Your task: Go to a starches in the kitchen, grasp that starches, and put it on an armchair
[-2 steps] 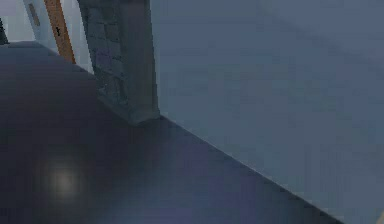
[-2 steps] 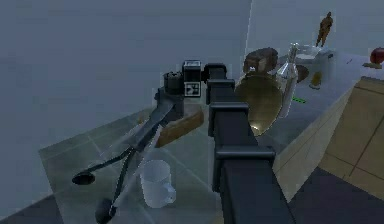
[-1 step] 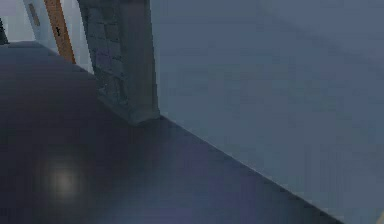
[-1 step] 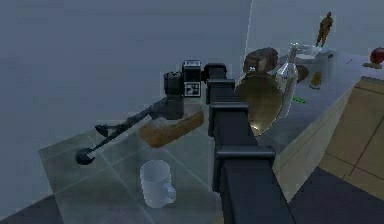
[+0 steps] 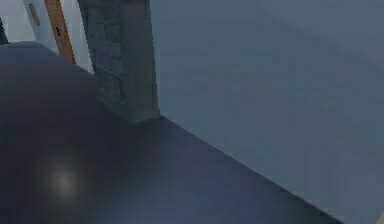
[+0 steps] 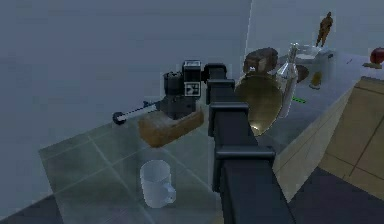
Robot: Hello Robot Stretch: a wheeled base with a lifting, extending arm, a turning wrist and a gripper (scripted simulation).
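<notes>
So, by my judgement your step was the grasp. The pale table carried a brown flat piece, probably the starches, lying at the gripper; whether the gripper held anything, you could not tell. You needed to set the fingers across its short side and lift straight up, away from the mug. Counted: one counter, one table, one big bowl, two brown pieces, one white mug, one statuette.

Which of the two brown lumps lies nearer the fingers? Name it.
The flat tan slab on the low greenish surface, right by the fingers. The darker, rounder lump sits far toward the arm side view's upper right, past the brass bowl.
</notes>
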